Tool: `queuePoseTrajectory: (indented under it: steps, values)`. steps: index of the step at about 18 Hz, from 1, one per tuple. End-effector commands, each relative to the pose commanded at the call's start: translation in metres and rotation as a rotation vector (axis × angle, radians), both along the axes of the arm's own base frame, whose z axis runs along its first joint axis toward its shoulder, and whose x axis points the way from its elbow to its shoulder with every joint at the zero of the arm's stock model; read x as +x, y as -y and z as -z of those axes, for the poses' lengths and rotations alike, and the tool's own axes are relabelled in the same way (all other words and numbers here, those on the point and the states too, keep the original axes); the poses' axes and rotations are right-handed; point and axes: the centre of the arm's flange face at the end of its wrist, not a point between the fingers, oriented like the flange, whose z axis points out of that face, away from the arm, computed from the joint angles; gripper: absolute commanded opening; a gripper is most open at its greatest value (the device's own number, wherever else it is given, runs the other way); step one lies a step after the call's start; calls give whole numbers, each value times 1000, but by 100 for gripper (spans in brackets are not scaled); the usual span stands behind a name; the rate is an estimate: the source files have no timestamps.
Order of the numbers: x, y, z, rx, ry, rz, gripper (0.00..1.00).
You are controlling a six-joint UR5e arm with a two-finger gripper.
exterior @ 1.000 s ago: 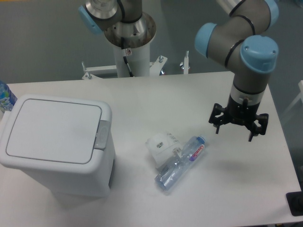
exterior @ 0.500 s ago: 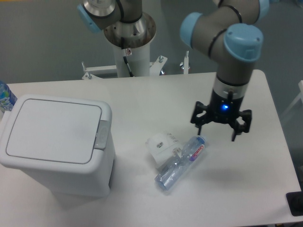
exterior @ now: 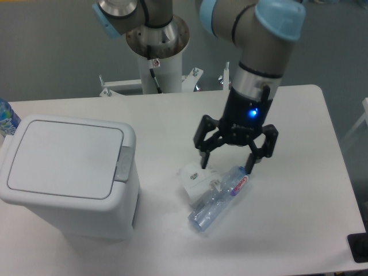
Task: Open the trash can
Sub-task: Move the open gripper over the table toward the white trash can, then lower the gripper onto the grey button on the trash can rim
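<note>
Claw (exterior: 226, 165) spread, holding nothing, above desk (exterior: 172, 115) centre. Trash can (exterior: 69, 178) sits at desk's left edge, lid shut (grey latch (exterior: 123, 165) on side facing claw), well apart.

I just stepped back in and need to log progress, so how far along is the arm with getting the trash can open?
Nothing is done yet: the trash can has its lid flat and closed. The gripper is open and empty, above the crumpled white wrapper and plastic bottle, well right of the can. Left: reach the grey latch, press it, and let the lid lift.
</note>
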Motion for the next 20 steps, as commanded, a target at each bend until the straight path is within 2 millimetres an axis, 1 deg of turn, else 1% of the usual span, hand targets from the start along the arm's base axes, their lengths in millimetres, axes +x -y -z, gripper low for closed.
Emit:
queuePoseTrajectory:
  steps: [1, 3, 4, 5, 8, 12, 14, 16, 20]
  values:
    - [10, -6, 0, -1, 3, 15, 100]
    - [29, -17, 13, -15, 19, 53, 100]
    - [37, -21, 19, -21, 22, 70, 100]
    - [41, -22, 20, -27, 20, 73, 100]
    - [42, -22, 25, -33, 24, 75, 100]
    - [44, -21, 41, -39, 28, 78, 100]
    - [48, -24, 45, -34, 25, 81, 100]
    - [57, -27, 57, -49, 35, 96, 100]
    - [60, -28, 57, -52, 34, 95, 100]
